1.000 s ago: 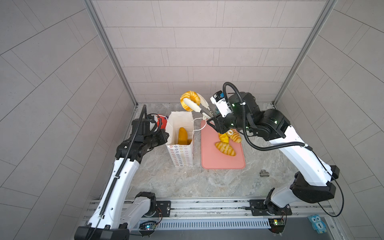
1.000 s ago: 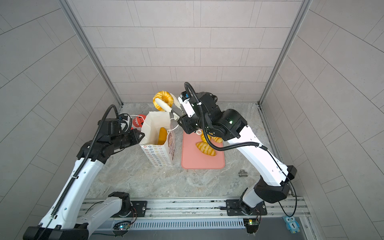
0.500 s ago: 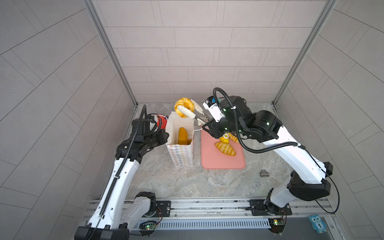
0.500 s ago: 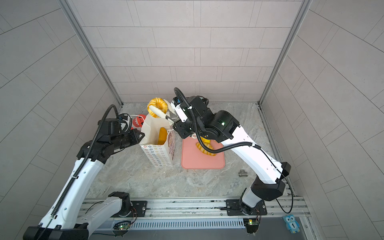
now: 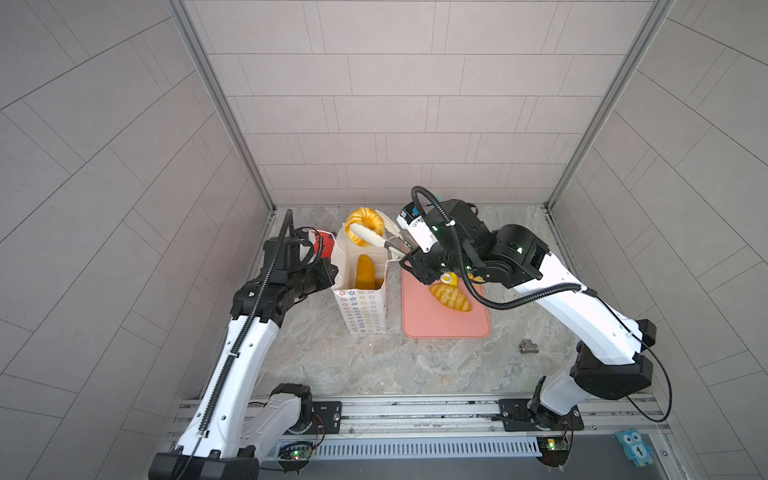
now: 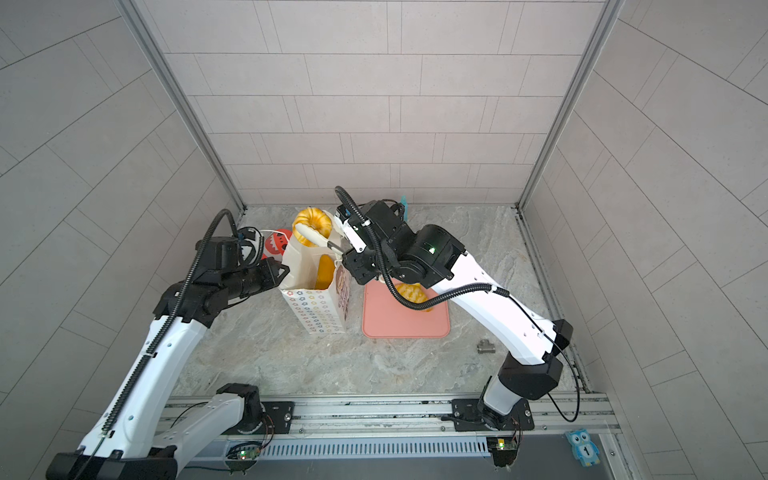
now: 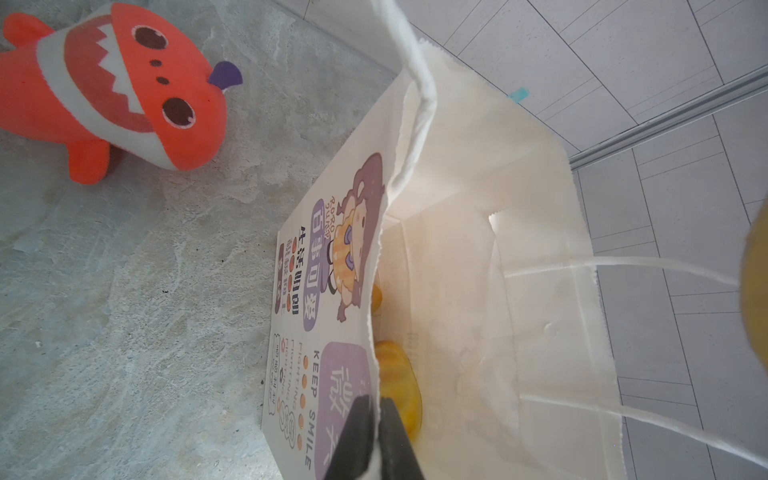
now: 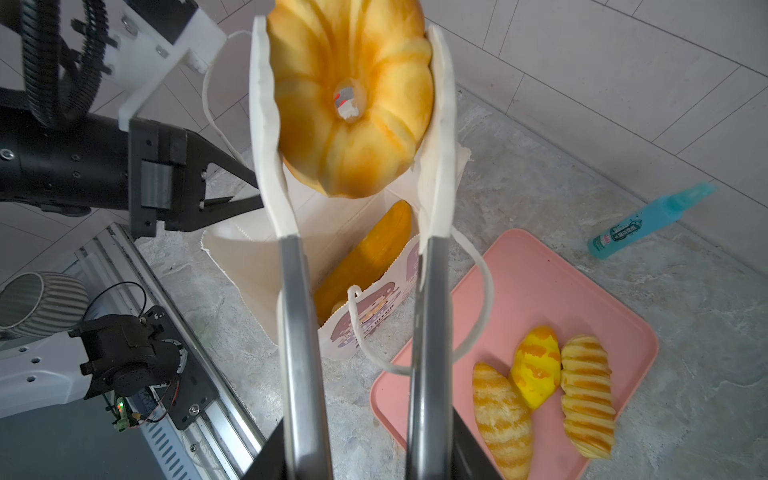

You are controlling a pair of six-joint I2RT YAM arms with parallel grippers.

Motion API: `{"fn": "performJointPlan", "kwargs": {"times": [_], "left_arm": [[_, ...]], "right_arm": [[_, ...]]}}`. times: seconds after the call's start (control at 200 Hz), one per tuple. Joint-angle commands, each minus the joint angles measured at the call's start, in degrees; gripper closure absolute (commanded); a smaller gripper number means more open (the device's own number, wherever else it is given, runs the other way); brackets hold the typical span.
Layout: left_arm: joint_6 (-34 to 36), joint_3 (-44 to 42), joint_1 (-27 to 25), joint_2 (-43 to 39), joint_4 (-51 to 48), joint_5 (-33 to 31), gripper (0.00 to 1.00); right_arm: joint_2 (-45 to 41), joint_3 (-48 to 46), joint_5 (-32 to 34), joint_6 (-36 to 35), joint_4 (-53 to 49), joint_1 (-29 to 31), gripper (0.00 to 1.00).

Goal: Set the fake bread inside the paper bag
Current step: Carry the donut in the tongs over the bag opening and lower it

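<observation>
Grey marbled tabletop [image 5: 332,357] right across my view, and the paper bag [image 5: 360,309] stands upright on it, mouth open. Just to its right the pink tray [image 5: 440,326] lies flat, with a thin strip of tabletop between them.

My left tool [image 7: 374,419] is pressed together on the rim of the bag's left wall, pinching the paper beside the printed cartoon. My right tool [image 8: 349,62] reaches in from the right, its long white pads [image 8: 266,124] clamped on either side of the fluted ring [image 8: 353,124]. That ring hangs above the bag's mouth, toward the far edge, and is not inside yet.

Down in the bag a long loaf [image 5: 365,272] leans on end against the wall. On the tray I see two striped rolls [image 8: 500,419] with a yellow bun [image 8: 536,365] wedged between them, all touching. In both top views my right arm covers part of that group.

A shark toy [image 7: 112,87] lies on the tabletop left of the bag, apart from it. A blue bottle [image 8: 648,220] stands upright by the back wall. A small metal fitting [image 5: 528,345] sits alone, right of the tray.
</observation>
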Motion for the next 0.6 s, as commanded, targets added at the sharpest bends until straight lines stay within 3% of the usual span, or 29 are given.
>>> {"fn": "performJointPlan", "kwargs": {"times": [0.0,0.595], "left_arm": [[0.11,0.90,0.22,-0.88,-0.21,0.14,0.89],[0.11,0.71,0.24,-1.49,-0.38,0.26,0.89]], "right_arm": [[-0.47,-0.71,1.97,-0.31,1.54,0.29,0.55],[1.59,-3.39,4.29,-0.85,1.79,0.25,0.55]]}}
